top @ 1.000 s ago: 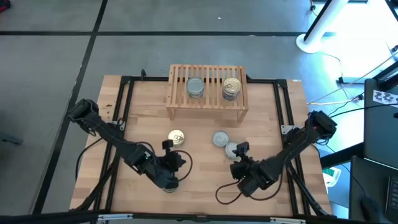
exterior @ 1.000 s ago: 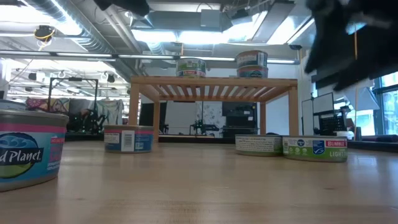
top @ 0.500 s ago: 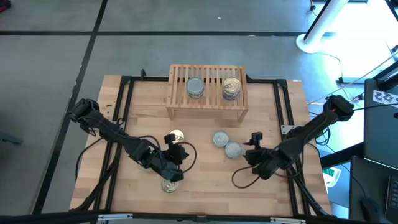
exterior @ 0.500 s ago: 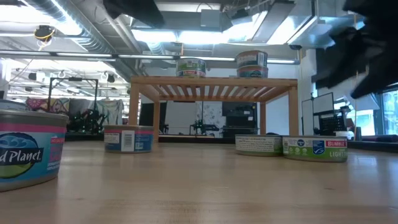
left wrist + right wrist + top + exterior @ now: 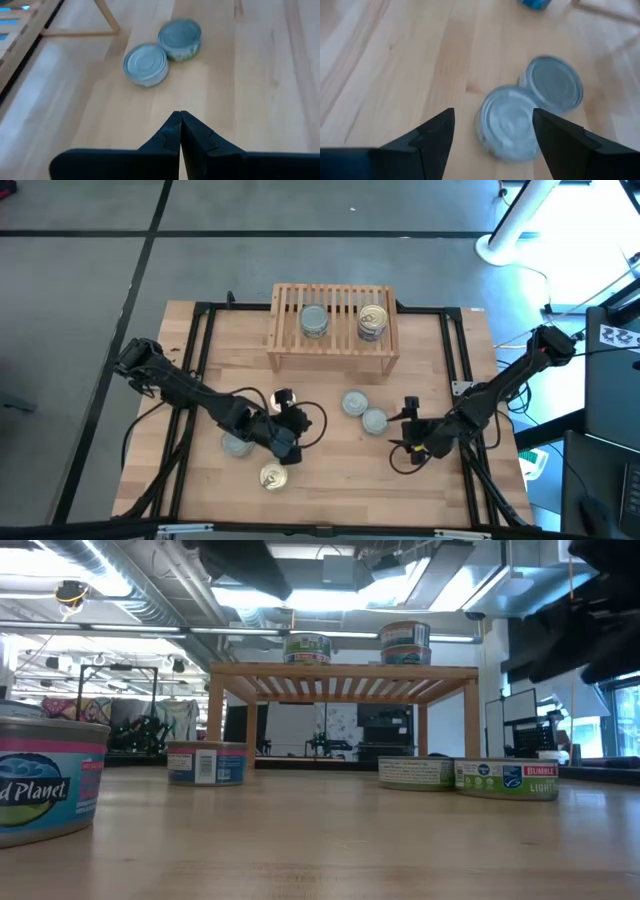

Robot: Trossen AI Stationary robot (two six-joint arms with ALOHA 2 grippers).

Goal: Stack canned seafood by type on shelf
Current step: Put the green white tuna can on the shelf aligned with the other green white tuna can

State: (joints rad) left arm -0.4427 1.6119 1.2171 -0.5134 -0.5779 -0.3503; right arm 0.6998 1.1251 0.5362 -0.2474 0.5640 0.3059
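wooden table point(image 5: 330, 480), shelf point(image 5: 333, 325) with stacked tins point(image 5: 372, 320)

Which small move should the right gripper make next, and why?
Probably ease the right gripper forward and down around the nearer silver tin. Its fingers are open and empty, the tin lies just ahead between them, touching a second silver tin.

On my low view, the nearest tin point(image 5: 45, 780) at the left edge reads "d Planet" (the word's start is cut off by the frame). The tin point(image 5: 507, 778) at the right shows "BUMBLE" in red with "LIGHT" beneath it. I can't read any other labels.
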